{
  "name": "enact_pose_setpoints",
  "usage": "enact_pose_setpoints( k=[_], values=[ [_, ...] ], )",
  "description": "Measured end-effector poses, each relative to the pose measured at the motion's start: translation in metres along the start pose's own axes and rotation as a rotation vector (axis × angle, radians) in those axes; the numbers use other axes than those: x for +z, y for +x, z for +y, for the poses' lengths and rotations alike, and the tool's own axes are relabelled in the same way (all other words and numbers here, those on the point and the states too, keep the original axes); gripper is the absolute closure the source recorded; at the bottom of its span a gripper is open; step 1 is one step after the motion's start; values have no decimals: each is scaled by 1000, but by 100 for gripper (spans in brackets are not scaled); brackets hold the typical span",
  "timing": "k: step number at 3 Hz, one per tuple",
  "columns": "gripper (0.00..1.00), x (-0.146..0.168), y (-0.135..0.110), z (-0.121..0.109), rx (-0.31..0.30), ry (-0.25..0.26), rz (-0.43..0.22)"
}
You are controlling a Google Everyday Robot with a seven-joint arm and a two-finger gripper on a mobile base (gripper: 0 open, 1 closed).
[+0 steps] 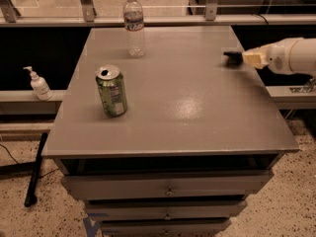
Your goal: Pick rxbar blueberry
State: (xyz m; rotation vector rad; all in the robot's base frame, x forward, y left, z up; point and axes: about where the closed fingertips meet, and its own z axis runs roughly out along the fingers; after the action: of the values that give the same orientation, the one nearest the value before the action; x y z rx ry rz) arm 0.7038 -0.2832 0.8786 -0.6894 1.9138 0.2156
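The rxbar blueberry (229,57) is a small flat dark navy wrapper held just above the table near the right edge of its grey top (197,112), towards the back. My gripper (245,59) reaches in from the right on a white arm (291,56). Its cream-coloured tip is right at the bar's right end and hides part of the wrapper. It holds the bar.
A dented green can (111,91) stands on the left half of the table. A clear water bottle (134,24) stands at the back, left of centre. A soap dispenser (38,84) sits on a ledge to the left, off the table. Drawers (168,189) are below the tabletop.
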Motion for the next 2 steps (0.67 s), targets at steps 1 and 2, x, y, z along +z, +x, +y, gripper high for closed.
enact_pose_setpoints(
  k=[1,2],
  values=[
    [100,-84,-109,15,-131,-8,-257],
    [100,-117,-149,27,-182,-28,-349]
  ],
)
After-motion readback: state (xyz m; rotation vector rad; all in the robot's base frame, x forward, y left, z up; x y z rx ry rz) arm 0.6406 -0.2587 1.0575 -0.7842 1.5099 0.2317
